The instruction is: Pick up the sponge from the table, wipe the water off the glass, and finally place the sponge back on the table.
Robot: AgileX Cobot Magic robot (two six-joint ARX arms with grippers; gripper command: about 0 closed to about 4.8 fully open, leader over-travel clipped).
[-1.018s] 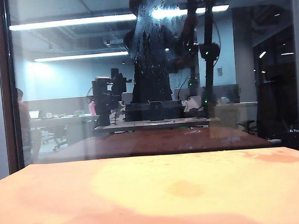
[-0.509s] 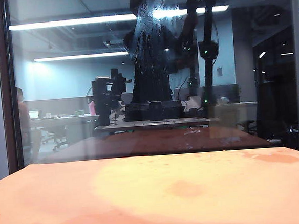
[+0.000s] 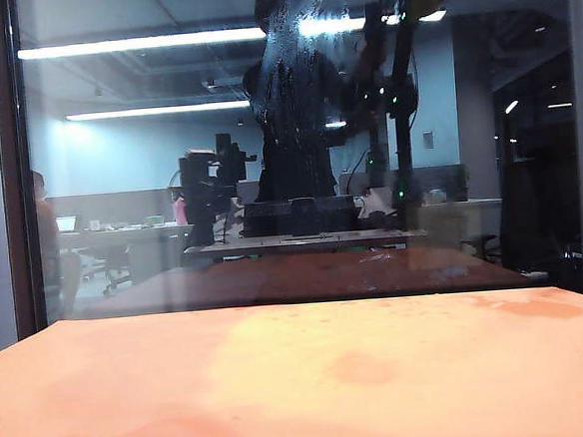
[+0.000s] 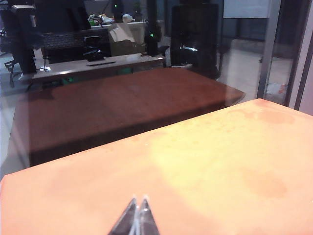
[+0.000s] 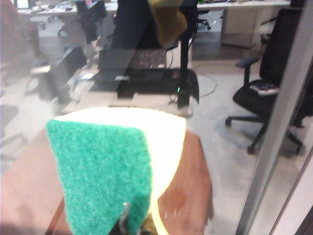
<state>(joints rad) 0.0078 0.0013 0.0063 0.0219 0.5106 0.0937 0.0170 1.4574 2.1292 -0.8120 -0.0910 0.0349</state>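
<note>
Up by the glass [image 3: 149, 188], going by the right wrist view: got the sponge [image 5: 105, 166] pinched in the right hand [image 5: 131, 223], clamped nearly flat on one edge. Green scouring side toward the camera, cream foam peeking out along two edges. So not lying on the surface [image 3: 303, 378], but up in the air near the pane. Can't tell whether it's pressed on the glass or just shy of it.

Looks like classic kitchen foam: very light, squishy, and probably springs back once let go. Nothing fragile about it, and not slippery either, thanks to that rough green layer. Might get a bit heavier and floppier after soaking up the water [image 3: 296, 68], those whitish streaks high on the pane.

Best gripped across the thickness, near an edge, pretty much as now. Leaves most of the block free to flatten on the glass. Worth squeezing firmly, since soft foam gives and could twist out while dragging sideways. Probably smarter to wipe with the cream side, though can't say which side faces the pane.

Left hand [image 4: 137, 218]: parked low over the surface, tips pressed together, holding nothing.

Despite the streaks, wiping nearly finished, and putting it back down due shortly.
</note>
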